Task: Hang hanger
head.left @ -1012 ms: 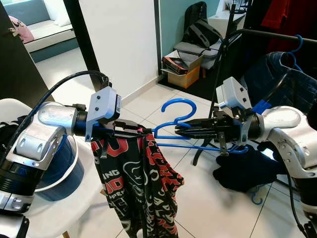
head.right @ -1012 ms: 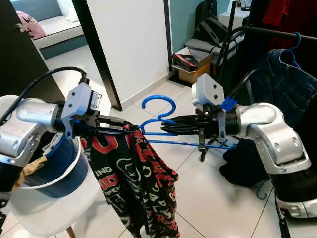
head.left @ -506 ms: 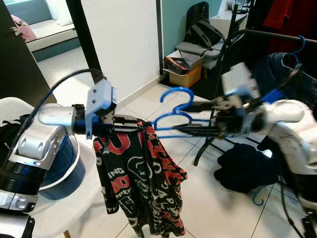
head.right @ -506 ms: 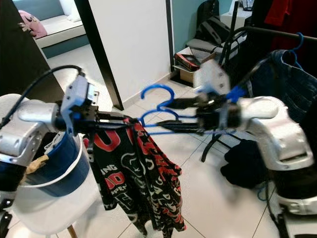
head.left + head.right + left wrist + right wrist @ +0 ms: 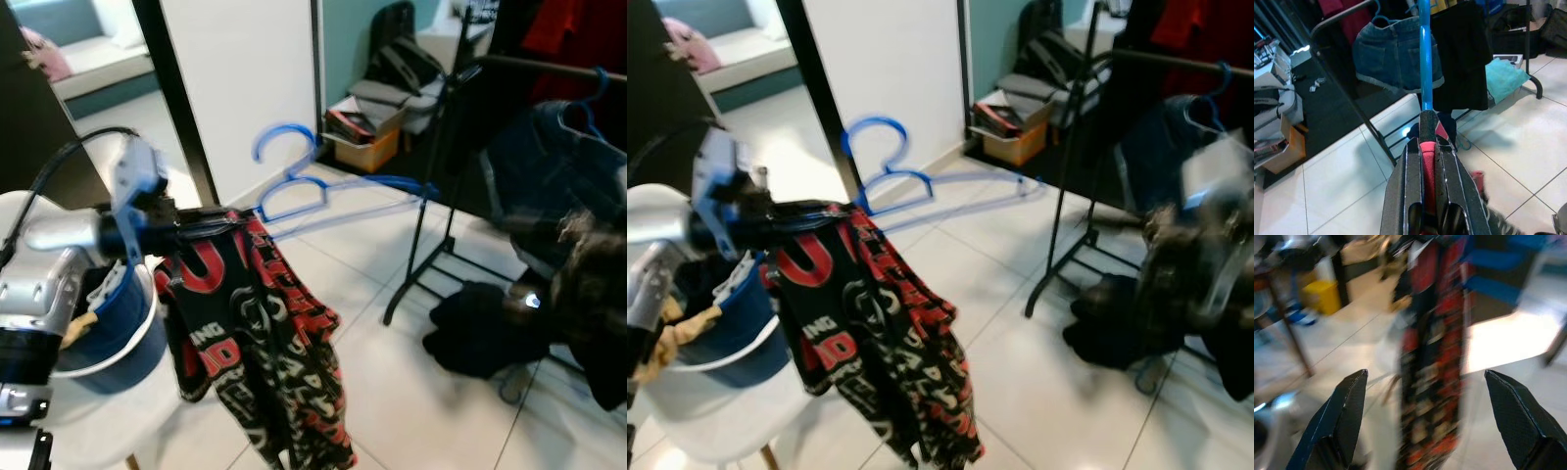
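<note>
A blue hanger [image 5: 294,186] carries black-and-red shorts [image 5: 260,343]. My left gripper [image 5: 211,227] is shut on one end of the hanger, at the left and above a white chair. In the left wrist view the blue bar [image 5: 1424,58] runs straight out from between the fingers [image 5: 1406,196] toward the black clothes rack [image 5: 1347,93]. My right arm [image 5: 578,279] is a blur at the far right, clear of the hanger. Its gripper [image 5: 1426,374] is open wide and faces the hanging shorts [image 5: 1432,333]. The rack's rail [image 5: 534,67] holds denim shorts [image 5: 549,157].
A white chair [image 5: 98,421] with a blue bucket [image 5: 113,343] stands at the lower left. A dark heap of clothes [image 5: 480,328] lies on the tiles by the rack's foot. A cardboard box [image 5: 367,145] and bags sit at the back. A white wall [image 5: 245,78] is behind the hanger.
My right gripper has let go of the hanger and swung off to the right, blurred. The hanger and shorts, held by the left gripper alone, have shifted left and up.
</note>
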Robot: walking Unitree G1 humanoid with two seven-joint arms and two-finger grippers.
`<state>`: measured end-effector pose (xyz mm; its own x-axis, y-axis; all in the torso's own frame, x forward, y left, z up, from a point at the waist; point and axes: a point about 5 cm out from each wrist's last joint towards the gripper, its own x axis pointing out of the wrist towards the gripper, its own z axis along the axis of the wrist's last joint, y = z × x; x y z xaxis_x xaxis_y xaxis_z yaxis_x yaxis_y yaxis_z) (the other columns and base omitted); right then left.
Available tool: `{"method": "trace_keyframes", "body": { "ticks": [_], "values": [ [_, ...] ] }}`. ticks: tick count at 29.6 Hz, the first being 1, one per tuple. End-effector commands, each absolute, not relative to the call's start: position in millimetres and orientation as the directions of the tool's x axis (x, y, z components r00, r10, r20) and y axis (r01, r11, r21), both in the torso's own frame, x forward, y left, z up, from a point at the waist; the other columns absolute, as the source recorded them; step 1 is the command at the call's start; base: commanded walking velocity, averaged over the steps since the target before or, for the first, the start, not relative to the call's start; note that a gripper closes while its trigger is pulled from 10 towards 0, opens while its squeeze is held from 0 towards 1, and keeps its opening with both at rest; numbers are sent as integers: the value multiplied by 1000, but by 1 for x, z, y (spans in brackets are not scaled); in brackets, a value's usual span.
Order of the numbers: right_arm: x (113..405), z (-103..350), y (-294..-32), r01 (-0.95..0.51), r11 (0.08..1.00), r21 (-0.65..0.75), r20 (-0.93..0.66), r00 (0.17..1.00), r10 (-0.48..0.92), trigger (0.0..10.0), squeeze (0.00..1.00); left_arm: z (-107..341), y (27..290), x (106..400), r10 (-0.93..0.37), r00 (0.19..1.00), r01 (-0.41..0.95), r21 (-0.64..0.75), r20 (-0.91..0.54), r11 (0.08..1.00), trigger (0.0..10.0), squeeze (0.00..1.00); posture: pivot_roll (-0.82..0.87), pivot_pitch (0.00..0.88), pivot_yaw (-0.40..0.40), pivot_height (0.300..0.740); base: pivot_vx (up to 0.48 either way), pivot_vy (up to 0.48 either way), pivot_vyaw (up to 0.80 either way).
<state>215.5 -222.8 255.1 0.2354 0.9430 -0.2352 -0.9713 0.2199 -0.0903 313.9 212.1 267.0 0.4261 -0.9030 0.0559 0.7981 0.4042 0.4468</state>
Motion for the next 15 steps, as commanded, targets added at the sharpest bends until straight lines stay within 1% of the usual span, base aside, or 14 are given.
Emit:
{"method": "trace_keyframes", "body": {
  "ticks": [1, 2, 3, 4, 5, 6, 8, 10, 11, 12, 13, 14, 15],
  "values": [
    [211, 245, -206, -986, 153, -71, -250, 166, 954, 10000, 718, 282, 212, 312, -904, 408, 778, 471, 126, 417, 0, 0, -91, 0, 84, 740, 0, 0, 0],
    [211, 245, -206, -986, 153, -71, -250, 166, 954, 10000, 718, 282, 212, 312, -904, 408, 778, 471, 126, 417, 0, 0, -91, 0, 84, 740, 0, 0, 0],
    [218, 241, -198, -981, 179, -77, -225, 192, 955, 10000, 0, 286, 208, 311, -911, 384, 784, 469, 148, 407, 0, 0, -84, 0, 87, 740, 0, 0, 0],
    [227, 238, -191, -971, 219, -96, -191, 234, 953, 10000, 0, 289, 203, 310, -920, 357, 792, 469, 165, 391, 0, 0, -82, 0, 87, 740, 0, 0, 0],
    [247, 237, -173, -946, 285, -153, -118, 304, 945, 10000, 0, 296, 192, 305, -936, 290, 813, 466, 198, 350, 0, 0, -78, 0, 88, 740, 0, 0, 0],
    [247, 237, -173, -946, 285, -153, -118, 304, 945, 10000, 0, 296, 192, 305, -936, 290, 813, 466, 198, 350, 0, 0, -78, 0, 88, 740, 0, 0, 0],
    [264, 242, -157, -926, 344, -156, -22, 352, 936, 10000, 0, 302, 183, 299, -952, 212, 835, 465, 221, 294, 0, 0, -67, 0, 84, 740, 0, 0, 0],
    [265, 243, -153, -927, 341, -157, -10, 346, 938, 10000, 0, 303, 182, 298, -954, 197, 839, 464, 226, 283, 0, 0, -61, 0, 84, 740, 0, 0, 0],
    [268, 245, -147, -929, 335, -159, 10, 338, 941, 10000, 0, 304, 181, 298, -955, 188, 841, 465, 228, 276, 1529, 0, -56, 0, 81, 740, 0, 0, 0],
    [270, 247, -143, -929, 332, -161, 24, 333, 943, 10000, 0, 304, 181, 297, -956, 181, 843, 465, 230, 271, 1529, 0, -56, 0, 81, 740, 0, 0, 0],
    [272, 248, -137, -932, 321, -166, 30, 320, 947, 10000, 0, 306, 180, 298, -957, 177, 840, 471, 228, 267, 4745, 0, -48, 0, 75, 740, 0, 0, 0],
    [273, 248, -133, -934, 314, -169, 32, 313, 949, 10000, 0, 307, 179, 298, -958, 176, 838, 476, 226, 266, 4745, 0, -48, 0, 75, 740, 0, 0, 0],
    [274, 248, -132, -935, 310, -171, 31, 310, 950, 10000, 0, 307, 179, 298, -958, 175, 837, 478, 226, 265, 6745, 0, -46, 0, 75, 740, 0, 0, 0]
  ]
}}
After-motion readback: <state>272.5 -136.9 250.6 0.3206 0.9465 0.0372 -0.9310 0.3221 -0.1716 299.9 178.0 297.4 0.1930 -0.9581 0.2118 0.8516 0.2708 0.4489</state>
